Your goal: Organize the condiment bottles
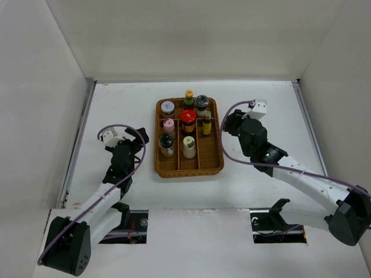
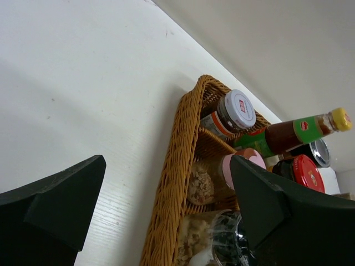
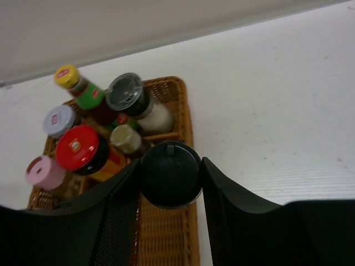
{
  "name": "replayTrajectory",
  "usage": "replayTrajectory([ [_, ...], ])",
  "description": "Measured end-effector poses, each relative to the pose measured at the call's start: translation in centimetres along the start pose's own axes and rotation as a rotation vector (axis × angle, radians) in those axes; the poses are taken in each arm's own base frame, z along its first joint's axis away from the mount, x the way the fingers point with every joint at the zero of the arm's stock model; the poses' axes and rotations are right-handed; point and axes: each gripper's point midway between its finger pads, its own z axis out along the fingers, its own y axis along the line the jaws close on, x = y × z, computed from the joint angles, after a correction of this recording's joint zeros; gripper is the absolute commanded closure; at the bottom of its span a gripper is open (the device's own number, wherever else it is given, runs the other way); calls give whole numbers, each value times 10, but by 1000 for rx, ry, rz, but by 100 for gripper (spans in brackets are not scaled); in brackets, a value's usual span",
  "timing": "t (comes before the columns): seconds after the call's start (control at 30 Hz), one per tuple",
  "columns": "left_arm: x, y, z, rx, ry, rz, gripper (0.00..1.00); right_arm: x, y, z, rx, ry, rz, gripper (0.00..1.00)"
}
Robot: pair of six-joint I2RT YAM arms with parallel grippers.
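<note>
Several condiment bottles stand in the brown wicker tray (image 1: 215, 155): white cap (image 1: 167, 107), yellow cap (image 1: 189, 94), grey cap (image 1: 202, 103), red cap (image 1: 188, 116), tan cap (image 1: 207, 116), pink cap (image 1: 168, 124), cream cap (image 1: 189, 141) and a black-capped jar (image 1: 167, 142). My right gripper (image 1: 231, 123) (image 3: 170, 162) is shut on a black-capped bottle (image 3: 170, 180), held above the tray's right rim (image 3: 191, 233). My left gripper (image 1: 139, 139) (image 2: 166, 166) is open and empty, just left of the tray's left wall (image 2: 177, 166).
White walls close in the table on the left, back and right. The tray's right-hand front compartment (image 1: 210, 153) holds the tan-capped bottle. Two dark cut-outs (image 1: 130, 223) lie at the near edge by the arm bases.
</note>
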Motion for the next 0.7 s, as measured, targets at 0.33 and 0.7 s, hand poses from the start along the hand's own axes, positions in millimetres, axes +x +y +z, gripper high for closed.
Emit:
replayTrajectory([
  [0.33,12,13,3,-46,33,25,0,59,37,1,-131,155,-80,62],
  [0.7,17,18,4,-66,44,42,0,113,57,-1,-195,273,-146,61],
])
